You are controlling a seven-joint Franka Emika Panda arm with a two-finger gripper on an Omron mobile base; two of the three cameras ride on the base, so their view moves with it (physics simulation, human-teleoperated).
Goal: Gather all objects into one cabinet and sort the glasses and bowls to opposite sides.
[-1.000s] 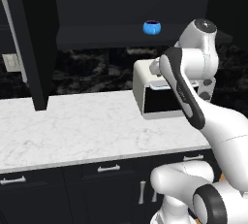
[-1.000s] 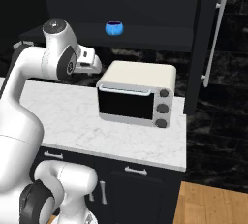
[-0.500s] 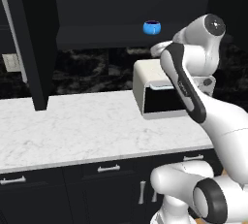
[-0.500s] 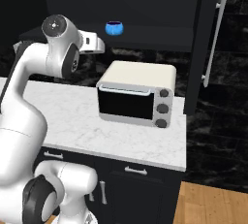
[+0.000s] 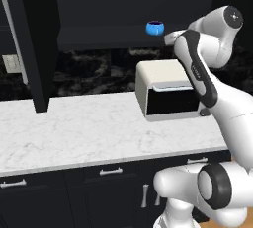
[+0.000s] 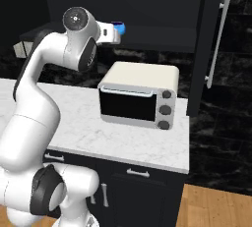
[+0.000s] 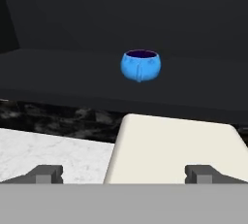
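Bright blue, the small bowl (image 7: 140,65) sits upright on the cabinet's dark shelf (image 7: 58,75), well back from its front edge. Your gripper (image 7: 124,173) hangs ahead of it with fingertips (image 7: 46,173) spread wide, empty, apart from the bowl. Below the shelf, a cream toaster oven (image 6: 140,96) stands at the marble worktop's (image 5: 74,133) right end. The cabinet door (image 6: 206,34) stands open at right.

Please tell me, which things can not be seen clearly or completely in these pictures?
- Small bright blue bowl: in the right base view the white arm covers part of it; it is whole in the hand view.
- Inside of the blue bowl: too dark in every view to tell whether it holds anything.
- Cream toaster oven: in the left base view the arm hides its right end and knobs.
- Tool: open, its fingers cut off at the bottom of the hand view.
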